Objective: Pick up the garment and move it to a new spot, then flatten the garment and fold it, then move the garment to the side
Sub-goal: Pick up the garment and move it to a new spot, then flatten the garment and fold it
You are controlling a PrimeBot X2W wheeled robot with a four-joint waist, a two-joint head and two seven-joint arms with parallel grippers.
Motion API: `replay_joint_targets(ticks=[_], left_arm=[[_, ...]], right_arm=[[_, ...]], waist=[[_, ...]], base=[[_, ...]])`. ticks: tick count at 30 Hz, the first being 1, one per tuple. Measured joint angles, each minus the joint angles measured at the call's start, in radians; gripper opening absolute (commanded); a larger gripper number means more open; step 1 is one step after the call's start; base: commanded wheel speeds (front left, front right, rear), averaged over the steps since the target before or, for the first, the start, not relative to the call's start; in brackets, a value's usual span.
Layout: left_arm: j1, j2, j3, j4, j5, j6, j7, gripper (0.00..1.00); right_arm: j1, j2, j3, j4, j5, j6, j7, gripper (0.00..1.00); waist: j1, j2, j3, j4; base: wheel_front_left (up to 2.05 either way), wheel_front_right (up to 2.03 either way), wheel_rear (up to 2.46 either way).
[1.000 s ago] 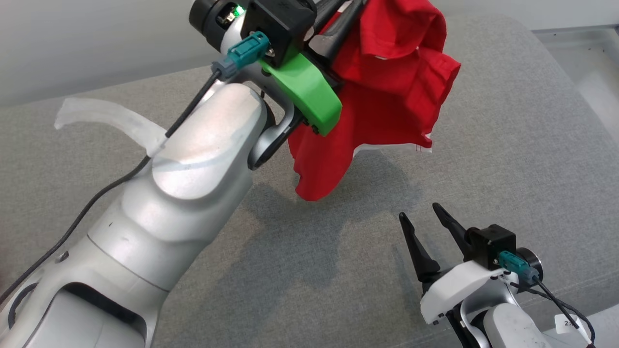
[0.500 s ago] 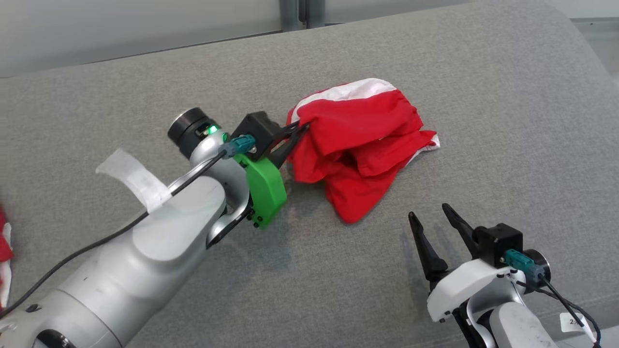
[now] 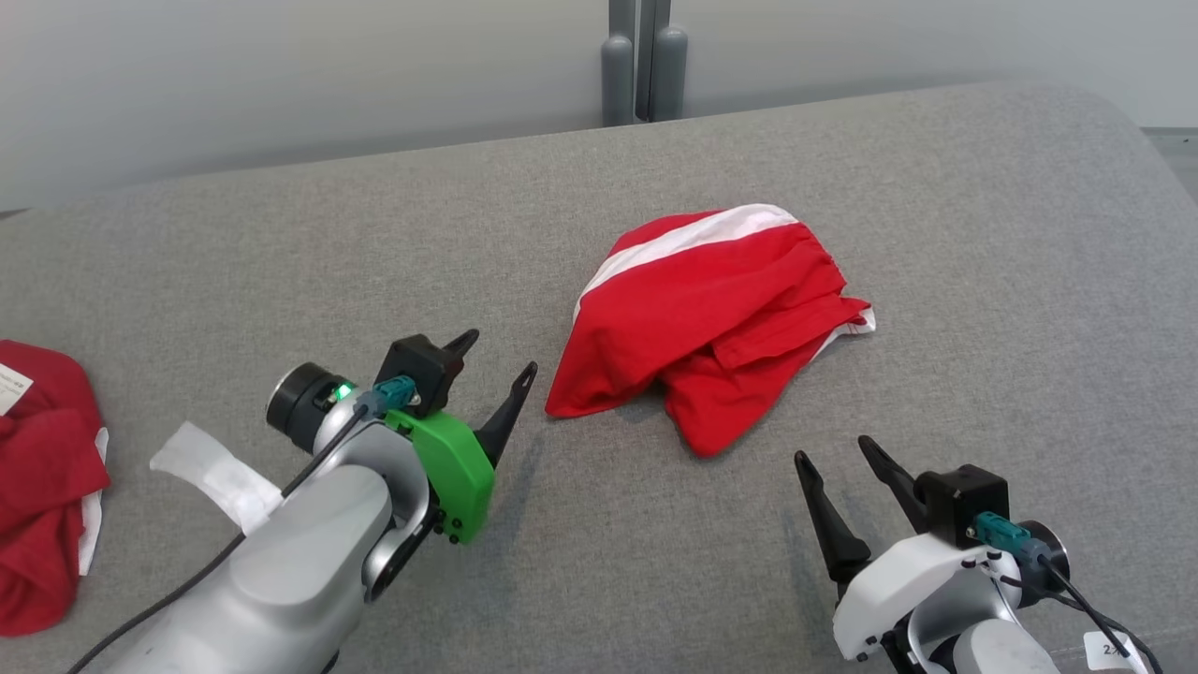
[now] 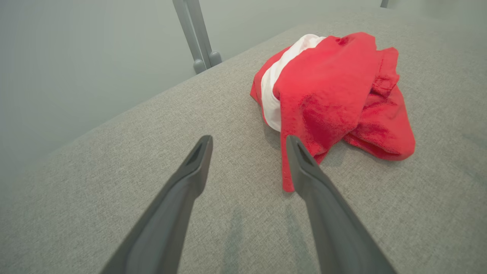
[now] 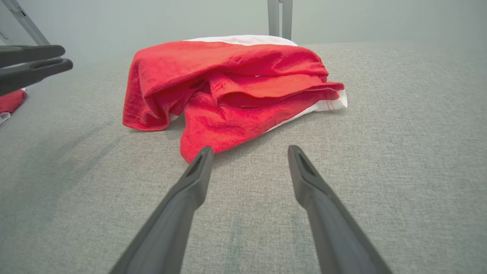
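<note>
The garment (image 3: 711, 318) is a red cloth with a white band, lying crumpled in a heap on the grey fabric surface (image 3: 983, 281). My left gripper (image 3: 499, 354) stands open just left of the heap, apart from it and holding nothing. In the left wrist view its fingers (image 4: 248, 139) point past the garment (image 4: 335, 95), whose near corner lies by the right finger. My right gripper (image 3: 833, 450) is open below the heap, a short gap away. The right wrist view shows the garment (image 5: 228, 83) just ahead of the open fingers (image 5: 250, 149).
A second red garment (image 3: 42, 468) lies at the far left edge of the surface. Two grey posts (image 3: 641, 61) stand behind the back edge against a pale wall. The surface curves down at the right. White tape (image 3: 220, 473) hangs from my left forearm.
The left gripper brought the hanging garment down onto the surface, opened, let it go and drew back to the left. The head camera shifted. The right gripper stayed open in place.
</note>
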State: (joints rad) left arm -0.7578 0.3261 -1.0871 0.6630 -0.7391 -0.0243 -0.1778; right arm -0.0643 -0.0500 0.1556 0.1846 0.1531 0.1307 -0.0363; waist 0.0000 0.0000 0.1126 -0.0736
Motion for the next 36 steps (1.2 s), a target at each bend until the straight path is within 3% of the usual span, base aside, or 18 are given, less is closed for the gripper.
replay_joint_targets(ticks=[11, 21, 29, 30, 31, 32, 33, 36], left_arm=[[0.091, -0.015, -0.005, -0.005, -0.052, 0.016, 0.014, 1.00], [0.065, -0.034, 0.002, 0.081, -0.070, 0.032, 0.061, 1.00], [0.034, -0.046, -0.003, 0.132, -0.079, 0.020, 0.094, 1.00], [0.030, -0.046, -0.006, 0.140, -0.078, 0.021, 0.095, 0.97], [0.027, -0.046, -0.007, 0.148, -0.076, 0.024, 0.100, 0.67], [0.026, -0.046, -0.010, 0.155, -0.076, 0.024, 0.111, 0.19], [0.026, -0.046, -0.012, 0.159, -0.076, 0.023, 0.116, 0.00], [0.011, -0.045, -0.003, 0.170, -0.071, 0.053, 0.087, 0.00]], right_arm=[[0.036, -0.002, -0.005, -0.039, -0.003, 0.000, 0.026, 1.00], [0.033, -0.002, -0.008, -0.062, -0.005, 0.000, 0.027, 1.00], [0.017, -0.002, -0.008, -0.062, -0.004, 0.000, 0.016, 1.00], [0.017, -0.002, -0.008, -0.061, -0.004, 0.000, 0.015, 1.00], [0.016, -0.002, -0.009, -0.060, -0.004, 0.000, 0.011, 1.00], [0.016, -0.002, -0.009, -0.059, -0.004, 0.000, 0.009, 1.00], [0.015, -0.002, -0.009, -0.058, -0.004, 0.000, 0.008, 1.00], [0.012, -0.001, -0.012, -0.051, -0.004, 0.000, 0.002, 1.00]], waist=[[0.0000, 0.0000, -0.044, -0.027], [0.0000, 0.0000, 0.004, -0.099], [0.0000, 0.0000, 0.054, -0.146], [0.0000, 0.0000, 0.059, -0.150], [0.0000, 0.0000, 0.064, -0.153], [0.0000, 0.0000, 0.068, -0.156], [0.0000, 0.0000, 0.072, -0.158], [0.0000, 0.0000, 0.077, -0.155]], base=[[0.00, 0.00, 0.00], [0.00, 0.00, 0.00], [0.00, 0.00, 0.00], [0.00, 0.00, 0.00], [0.00, 0.00, 0.00], [0.00, 0.00, 0.00], [0.00, 0.00, 0.00], [0.00, 0.00, 0.00]])
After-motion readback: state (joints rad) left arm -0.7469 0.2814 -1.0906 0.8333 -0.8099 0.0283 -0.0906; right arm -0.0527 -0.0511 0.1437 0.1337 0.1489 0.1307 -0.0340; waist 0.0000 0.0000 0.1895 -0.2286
